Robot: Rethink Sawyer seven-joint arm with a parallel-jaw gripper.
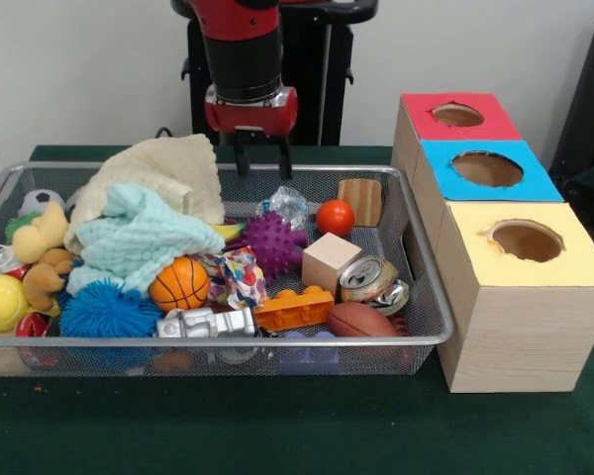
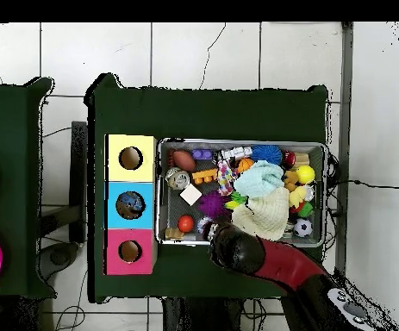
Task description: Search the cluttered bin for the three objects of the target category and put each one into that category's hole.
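Observation:
My gripper (image 1: 262,158) hangs open and empty over the far rim of the wire mesh bin (image 1: 431,332). Right below it lie a crumpled clear wrapper (image 1: 289,205), a purple spiky ball (image 1: 274,242) and a red ball (image 1: 335,217). Also in the bin are a wooden cube (image 1: 330,260), a wooden block (image 1: 361,200), a crushed can (image 1: 368,279), a brown football (image 1: 361,320), an orange brick (image 1: 294,308), a small basketball (image 1: 179,284) and a blue spiky ball (image 1: 107,310). In the overhead view the arm (image 2: 237,250) hides the gripper at the bin's (image 2: 161,194) near edge.
Three boxes with holes stand beside the bin: red (image 1: 458,115), blue (image 1: 487,168), yellow (image 1: 526,240). The blue box's hole (image 2: 130,204) shows something inside. A cream cloth (image 1: 173,178) and a mint cloth (image 1: 139,237) cover part of the clutter. A plush toy (image 1: 42,257) and a yellow ball (image 1: 0,302) lie at the left.

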